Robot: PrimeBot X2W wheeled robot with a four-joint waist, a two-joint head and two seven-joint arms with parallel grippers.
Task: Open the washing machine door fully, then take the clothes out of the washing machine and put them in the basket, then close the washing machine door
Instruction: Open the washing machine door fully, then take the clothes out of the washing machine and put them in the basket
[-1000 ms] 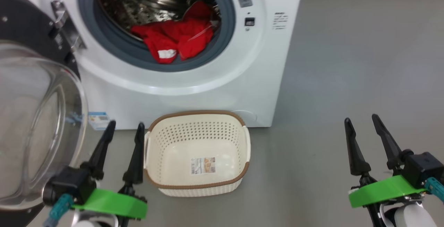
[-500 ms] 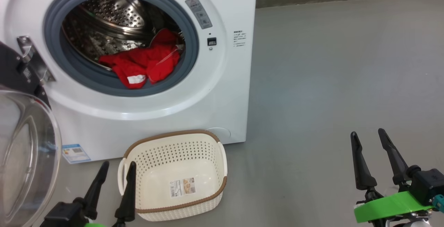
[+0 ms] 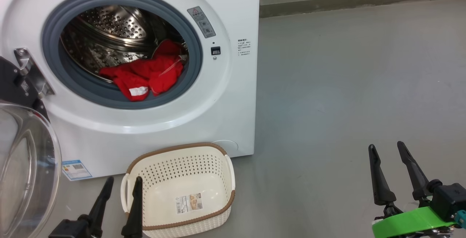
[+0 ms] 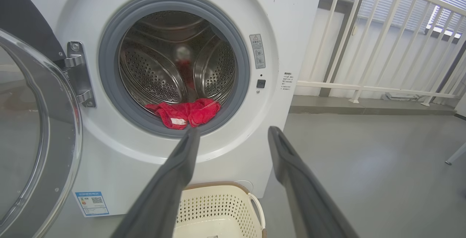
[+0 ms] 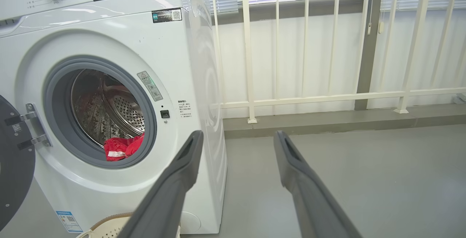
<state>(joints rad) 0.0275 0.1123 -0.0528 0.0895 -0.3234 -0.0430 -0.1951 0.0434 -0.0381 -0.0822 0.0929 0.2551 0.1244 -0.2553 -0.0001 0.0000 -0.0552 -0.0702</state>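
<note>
The washing machine [image 3: 153,132] stands ahead of both grippers, its door [image 3: 25,165] swung wide left of the left gripper [image 3: 123,179]. The basket [image 3: 204,150] sits just beside that gripper's spread, empty fingers, with the clothes [image 3: 145,76] in the drum beyond. The right gripper [image 3: 386,145] stands well apart, agape and empty.

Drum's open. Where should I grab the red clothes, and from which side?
I'd take the front lobe of the red clothes, by the white tag, where it spills onto the grey rubber ring. Come straight in from the front, slightly right: the washing machine door hangs open on the left.
</note>
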